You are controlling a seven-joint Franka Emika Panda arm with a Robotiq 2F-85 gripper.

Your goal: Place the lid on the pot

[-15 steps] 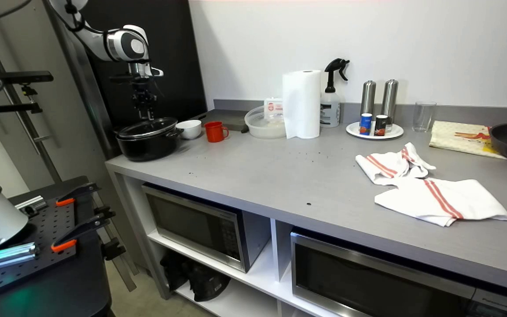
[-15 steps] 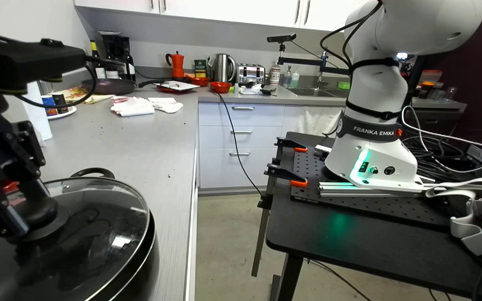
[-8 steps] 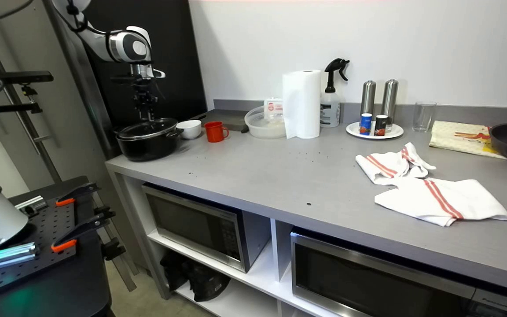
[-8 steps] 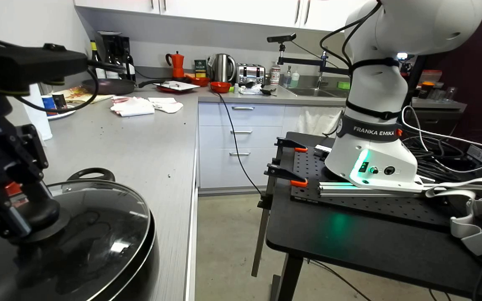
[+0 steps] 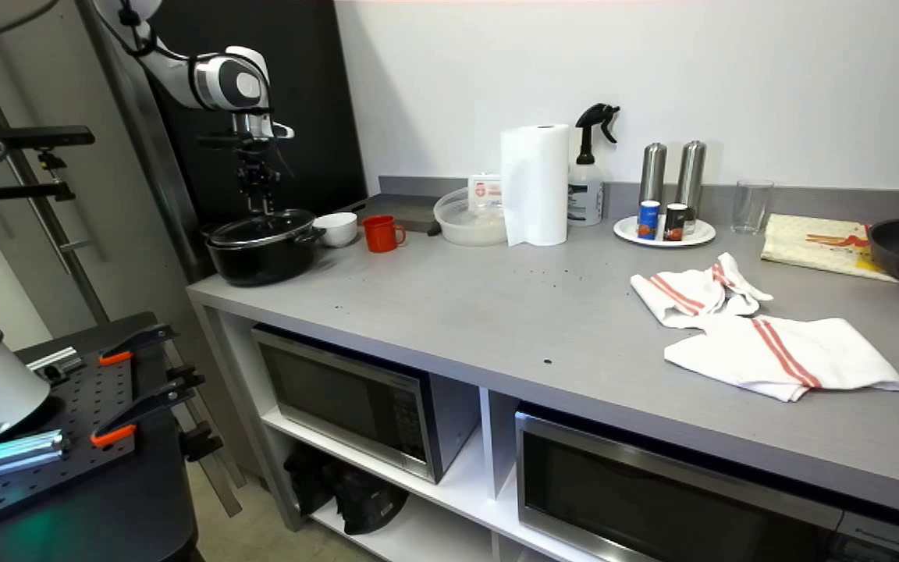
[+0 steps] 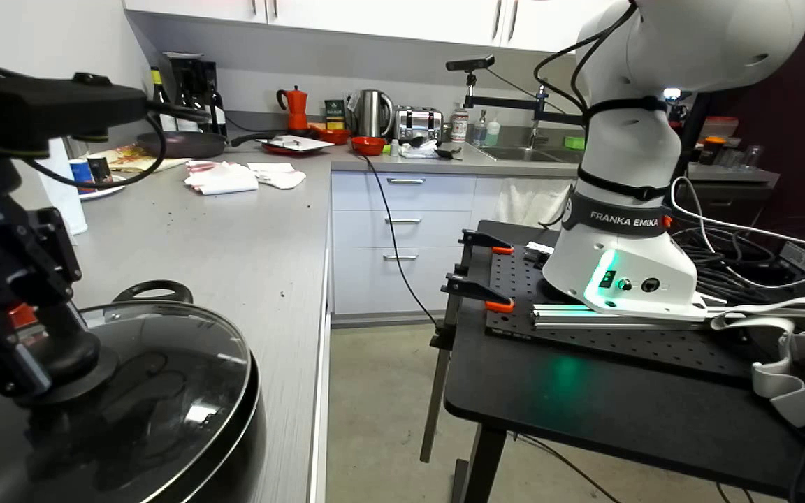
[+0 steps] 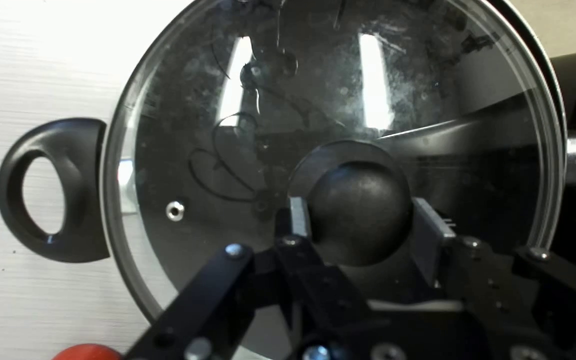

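- Since the frame one second earlier, the gripper (image 6: 60, 356) and the lid (image 6: 144, 405) have shifted only slightly, the lid's rim now a shade lower; since half a second ago, hardly any change.
- Gripper: fingers part-way apart, astride the round black knob (image 7: 360, 220); in the wrist view its pads (image 7: 427, 240) lie against opposite sides of the knob, holding it.
- Lid: glass, over the pot (image 5: 266, 264). A dark gap separates the two rims on the side toward the counter's edge; whether the lid is fully seated cannot be told.
- Pot: black, upright at the end of the counter (image 5: 449, 312), a loop handle (image 7: 84, 187) projecting from under the lid's rim.
- Beside the pot: a white bowl (image 5: 338, 231), then a red mug (image 5: 380, 234).
- Farther along: a paper towel roll (image 5: 535, 187), upright, and striped towels (image 5: 832, 355), lying crumpled.
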